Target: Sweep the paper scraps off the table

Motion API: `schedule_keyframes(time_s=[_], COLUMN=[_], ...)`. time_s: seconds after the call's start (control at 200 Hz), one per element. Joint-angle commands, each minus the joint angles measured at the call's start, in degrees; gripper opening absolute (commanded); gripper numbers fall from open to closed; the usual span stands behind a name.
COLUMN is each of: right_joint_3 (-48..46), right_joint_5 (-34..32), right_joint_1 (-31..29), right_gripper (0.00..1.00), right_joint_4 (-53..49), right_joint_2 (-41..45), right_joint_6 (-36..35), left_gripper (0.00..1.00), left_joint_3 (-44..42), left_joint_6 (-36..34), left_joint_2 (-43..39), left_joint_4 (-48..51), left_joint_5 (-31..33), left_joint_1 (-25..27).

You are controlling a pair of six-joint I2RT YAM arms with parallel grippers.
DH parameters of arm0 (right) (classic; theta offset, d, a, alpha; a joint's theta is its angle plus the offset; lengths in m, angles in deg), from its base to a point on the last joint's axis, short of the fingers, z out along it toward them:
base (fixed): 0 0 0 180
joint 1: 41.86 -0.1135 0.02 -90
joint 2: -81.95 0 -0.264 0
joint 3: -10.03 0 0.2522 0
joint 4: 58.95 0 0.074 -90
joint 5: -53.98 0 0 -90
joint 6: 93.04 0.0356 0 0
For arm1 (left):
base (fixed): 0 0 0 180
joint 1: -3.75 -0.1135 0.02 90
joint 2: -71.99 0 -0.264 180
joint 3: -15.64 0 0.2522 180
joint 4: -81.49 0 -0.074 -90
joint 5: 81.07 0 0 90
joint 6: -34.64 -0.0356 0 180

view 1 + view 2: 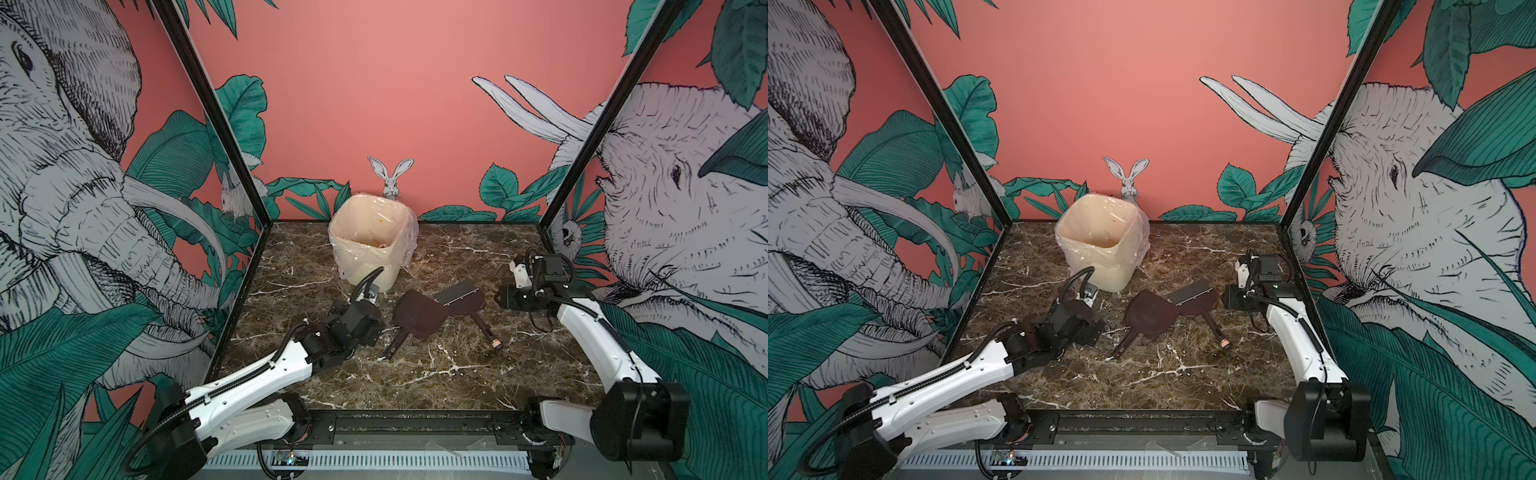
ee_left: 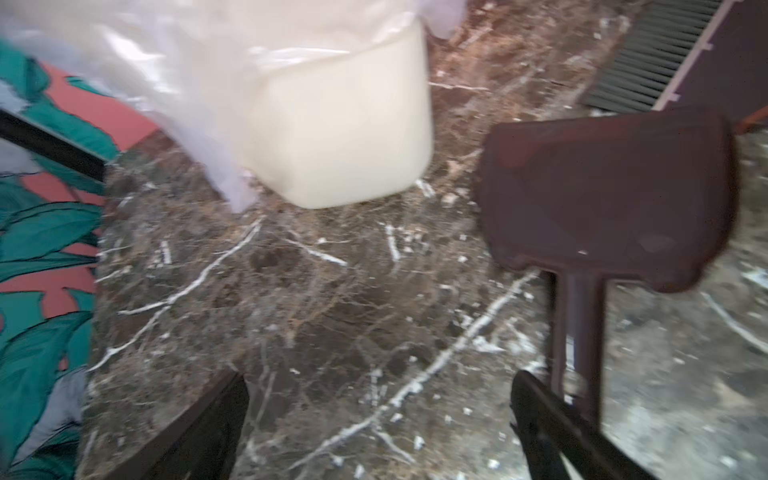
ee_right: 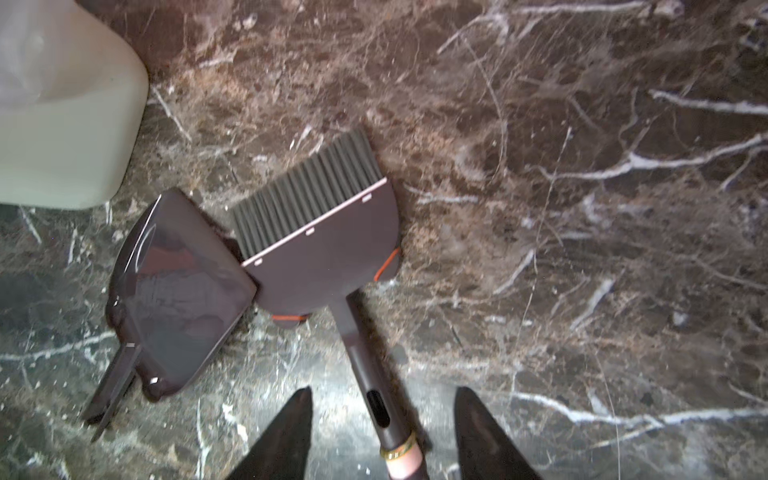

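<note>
**A:** Starting at the left gripper [image 2: 380, 374]: its jaws stand wide and hold nothing. The thin handle of the dark brown plastic dustpan [image 2: 606, 199] lies just beside one finger, not between the two as far as I can tell.

**B:** And the right gripper [image 3: 383, 390]?

**A:** Parted and empty too. The handle of the dark brown hand brush [image 3: 328, 257] with grey bristles lies between its jaws, with a gap on either side.

**B:** Where are the small torn paper scraps [image 1: 374, 244]?

**A:** Only a few reddish flecks show, at the bottom of the cream plastic bin [image 1: 390, 270] lined with a clear bag, beyond both grippers. In front of the bin, on the dark brown marble-patterned tabletop [image 1: 415, 374], I can't tell any scrap from the white veins.

**B:** How would they handle?

**A:** I'd judge them feather-light, limp and lying flat, so poor for pinching. It would be better to take the brush by its stiff handle and push any strays onto the dustpan.
</note>
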Motion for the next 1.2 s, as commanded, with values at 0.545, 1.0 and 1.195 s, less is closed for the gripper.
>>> schedule_keyframes(time_s=[0.545,1.0,1.195], right_joint_3=[-21.75,-33.43,-37.15], right_joint_5=[-12.42,-11.94,-14.47], right_joint_1=[-0.52,-1.76,-3.31], right_gripper=[0.99,0.99,0.99], right_joint_4=[48.14,79.42,92.53], right_joint_2=[-2.61,-8.85,-14.98], right_joint_6=[-5.02,-11.05,-12.58], left_gripper=[0.99,0.97,1.0], left_joint_3=[-21.39,-24.42,-20.69], left_joint_6=[-18.47,-17.76,-15.83], left_joint_2=[10.1,36.61,36.17], left_joint_4=[-58.99,-92.67,-85.25], left_joint_5=[-9.12,-16.9,-14.64], left_joint_1=[-33.71,-39.53,-40.21])
